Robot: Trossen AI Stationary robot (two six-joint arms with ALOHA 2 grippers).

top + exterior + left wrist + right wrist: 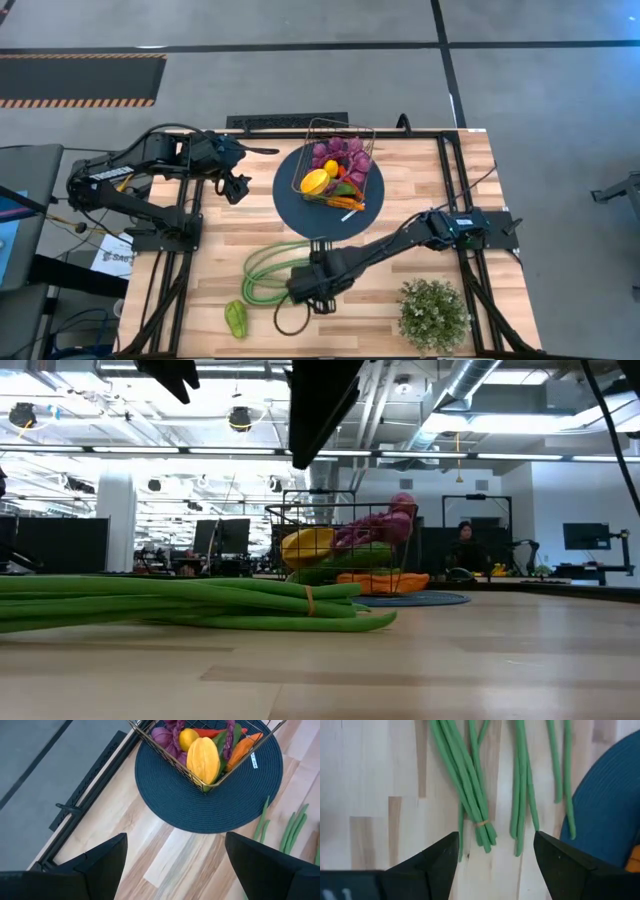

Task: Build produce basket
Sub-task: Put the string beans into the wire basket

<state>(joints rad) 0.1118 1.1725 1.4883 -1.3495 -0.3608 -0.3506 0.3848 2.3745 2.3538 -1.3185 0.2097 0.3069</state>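
Note:
The wire basket [342, 158] stands on a round dark blue mat [300, 205] at the table's far middle. It holds a braided string of purple onions [343, 153], a yellow lemon [316, 181] and orange carrots [350, 200]. Long green beans [268, 268] lie in a loop on the bare wood, a band [482, 823] tying one bundle. A green pepper [236, 318] lies near the front edge. My right gripper [495, 840] hangs open above the bean ends, clear of them. My left gripper [176, 837] waits open, high, to the left of the mat.
A bushy potted plant [432, 312] stands at the front right corner. Black frame rails [452, 180] run along the table's left and right sides. Bare wood lies between the beans and the plant.

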